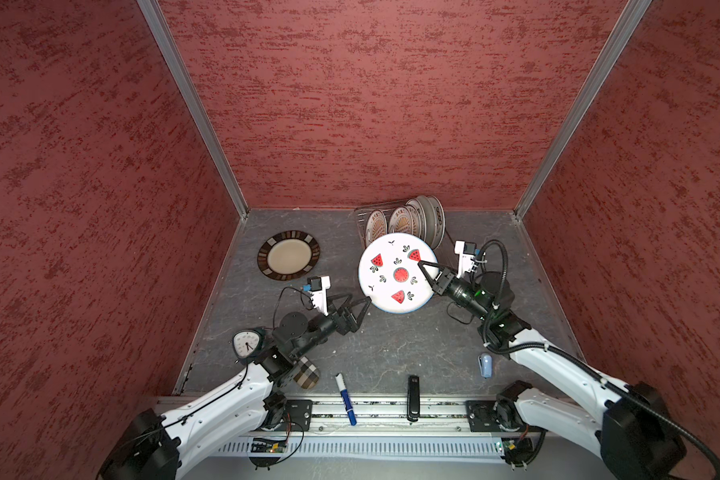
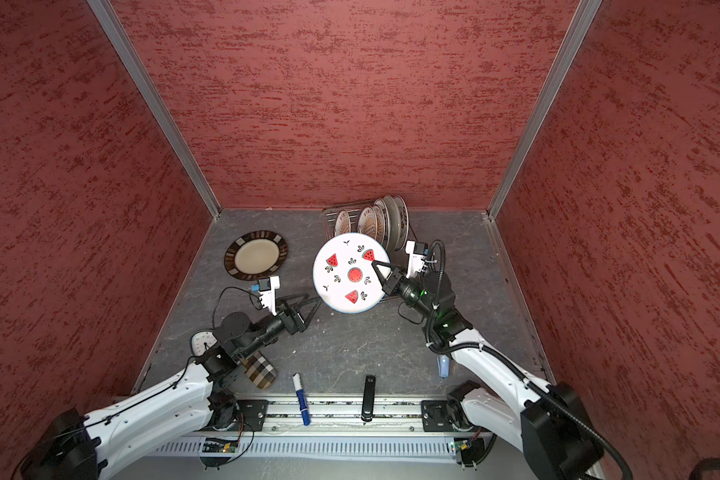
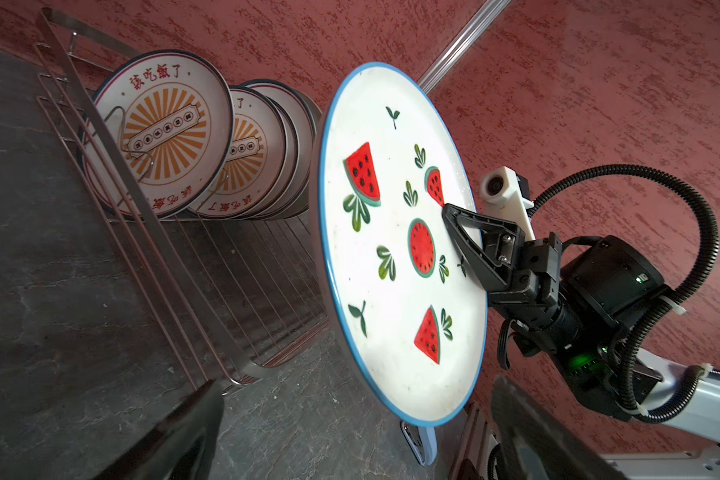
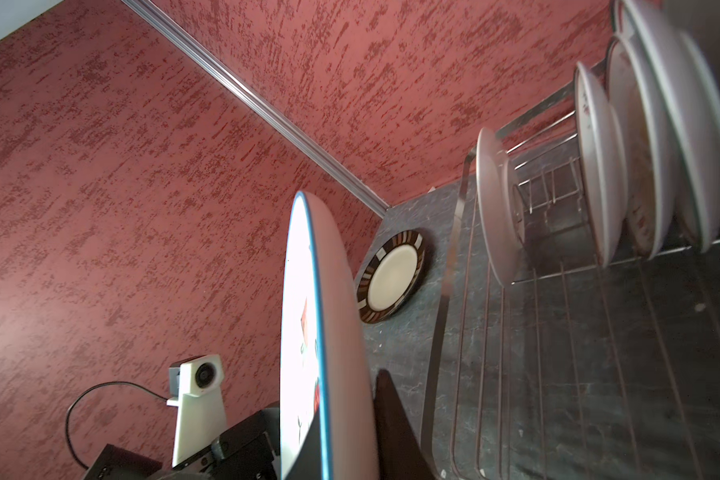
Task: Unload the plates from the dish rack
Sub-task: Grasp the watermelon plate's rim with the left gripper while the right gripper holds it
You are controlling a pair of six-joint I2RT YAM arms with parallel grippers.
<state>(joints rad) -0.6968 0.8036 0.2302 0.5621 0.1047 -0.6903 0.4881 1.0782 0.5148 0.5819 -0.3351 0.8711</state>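
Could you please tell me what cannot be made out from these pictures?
- Number of plates in the dish rack: they overlap in both top views, and the watermelon plate covers the rack's front.
- The right gripper's far finger: behind the watermelon plate in the left wrist view.
- The checked object: half under the left arm in both top views; unidentifiable.
- Plates nearest the right wrist camera: blurred.

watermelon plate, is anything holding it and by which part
The right gripper is shut on the watermelon plate at its rim, with one finger lying across the painted face. The left gripper is open and holds nothing.
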